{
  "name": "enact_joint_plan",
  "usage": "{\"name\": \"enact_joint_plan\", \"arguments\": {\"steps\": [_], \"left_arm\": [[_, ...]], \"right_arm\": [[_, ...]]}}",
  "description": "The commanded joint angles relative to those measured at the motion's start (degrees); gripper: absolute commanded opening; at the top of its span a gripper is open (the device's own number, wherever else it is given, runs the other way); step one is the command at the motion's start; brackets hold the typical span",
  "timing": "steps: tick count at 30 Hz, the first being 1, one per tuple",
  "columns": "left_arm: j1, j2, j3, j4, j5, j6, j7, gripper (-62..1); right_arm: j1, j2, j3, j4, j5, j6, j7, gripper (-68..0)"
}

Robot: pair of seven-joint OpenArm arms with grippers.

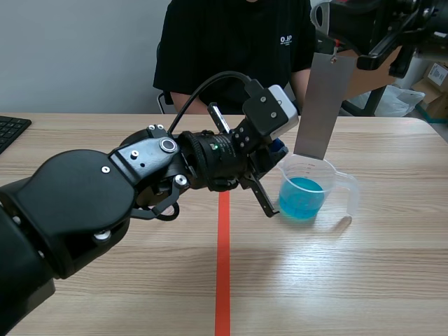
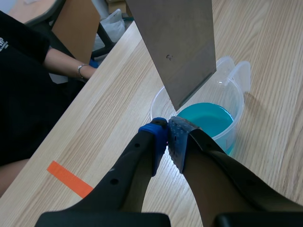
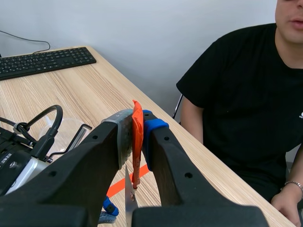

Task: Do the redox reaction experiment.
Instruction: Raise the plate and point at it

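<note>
A clear plastic beaker [image 1: 341,183] with blue liquid [image 1: 302,196] stands right of the tape line. My left gripper [image 1: 278,155] is at its near-left rim, and in the left wrist view the fingertips [image 2: 154,138] are shut on nothing, just above and beside the beaker [image 2: 227,80]. A grey metal plate [image 1: 318,105] hangs upright over the beaker, its lower edge about level with the rim and above the liquid [image 2: 208,118]. High at the back right, my right gripper [image 3: 137,142] is shut on the orange tag [image 3: 137,124] from which the plate [image 2: 177,42] hangs.
A person in a black shirt [image 1: 231,42] sits across the table, one forearm [image 2: 66,64] resting near the far edge. A black keyboard [image 1: 10,129] lies at the far left. An orange tape line [image 1: 222,266] runs down the middle of the table.
</note>
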Motion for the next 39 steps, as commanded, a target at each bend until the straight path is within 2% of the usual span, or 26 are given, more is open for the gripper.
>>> {"name": "enact_joint_plan", "arguments": {"steps": [1,15,21,25,29,35,39], "left_arm": [[-0.6,0.7,0.0,1.1,-0.6,0.3,-0.6,-56.5],[-0.6,0.6,0.0,1.1,-0.6,0.3,-0.6,-56.5],[0.0,-2.9,0.0,1.3,-0.7,0.2,-2.3,-56.5],[2.4,-8.7,-0.7,4.3,-2.6,0.2,-1.9,-56.5],[7.2,-17.2,-3.2,11.5,-6.8,0.2,-1.7,-56.5],[18.6,-31.2,-11.6,23.5,-15.2,0.3,-1.7,-56.5],[29.7,-38.2,-19.8,28.8,-18.7,1.7,-1.7,-56.5]], "right_arm": [[1.0,0.8,0.9,1.0,0.8,0.3,0.9,-66.0],[1.0,0.8,0.9,1.0,0.8,0.3,0.9,-66.0],[1.0,0.8,0.9,1.0,0.8,0.3,0.9,-66.0],[1.0,0.8,0.9,1.0,0.8,0.3,0.9,-66.0],[1.0,0.8,0.9,1.0,0.8,0.3,0.9,-66.0],[1.0,0.8,0.9,1.0,0.8,0.3,0.9,-66.0],[1.0,0.8,0.9,1.0,0.8,0.3,0.9,-66.0]]}}
